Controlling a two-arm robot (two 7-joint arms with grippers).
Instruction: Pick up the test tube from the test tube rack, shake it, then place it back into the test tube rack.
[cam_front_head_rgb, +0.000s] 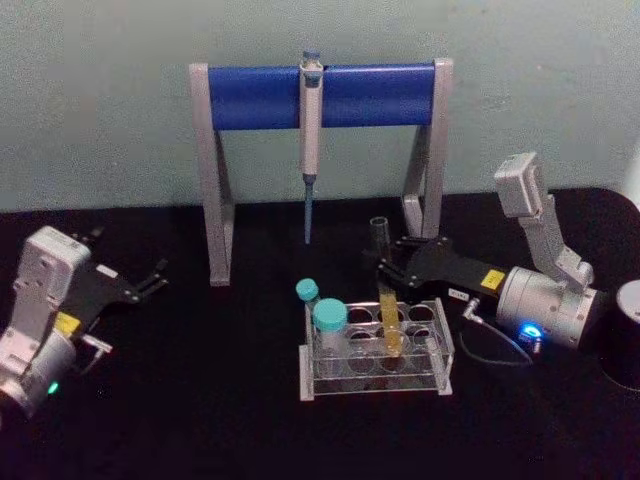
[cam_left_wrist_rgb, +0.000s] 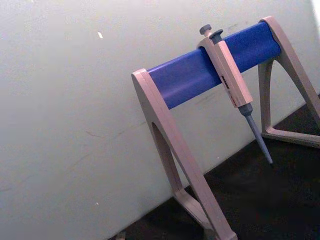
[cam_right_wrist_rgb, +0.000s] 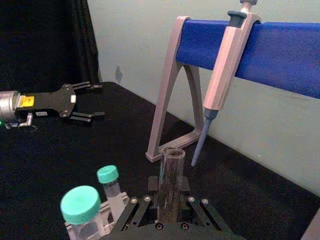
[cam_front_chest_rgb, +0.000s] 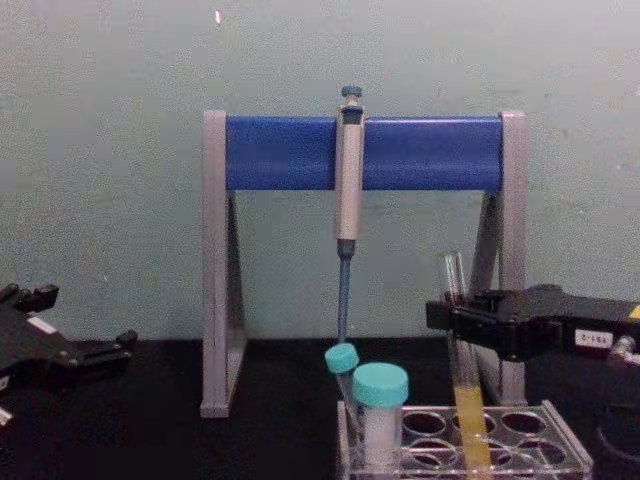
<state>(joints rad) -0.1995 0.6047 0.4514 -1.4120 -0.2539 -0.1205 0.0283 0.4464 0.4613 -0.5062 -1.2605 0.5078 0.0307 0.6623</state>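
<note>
Black tabletop (cam_front_head_rgb: 200, 420) meets a pale green wall, and near its middle sits a low clear plastic test tube rack (cam_front_head_rgb: 372, 388) with rows of round holes in its top plate. A long, slender clear glass test tube (cam_front_head_rgb: 390, 320) stands in a back-row hole toward the rack's right side. It is capless, with its open mouth well above the rack. It leans slightly, and yellow-orange liquid fills roughly its lower third. In the chest view the test tube (cam_front_chest_rgb: 468, 410) passes down through the top plate of the test tube rack (cam_front_chest_rgb: 560, 440).

The black right gripper (cam_front_head_rgb: 385, 262) reaches in from the right, its fingers closed on the tube's bare upper part above the liquid. The right wrist view shows the test tube (cam_right_wrist_rgb: 170, 185) clasped between them.

Two shorter teal-capped tubes (cam_front_head_rgb: 330, 318) stand at the rack's left end. Behind the rack, a grey-legged stand with a blue crossbar (cam_front_head_rgb: 260, 97) holds a grey-blue pipette (cam_front_head_rgb: 311, 130) hanging tip down.

The left gripper (cam_front_head_rgb: 150, 280) is well apart at the table's left, with its fingers spread and nothing between them.
</note>
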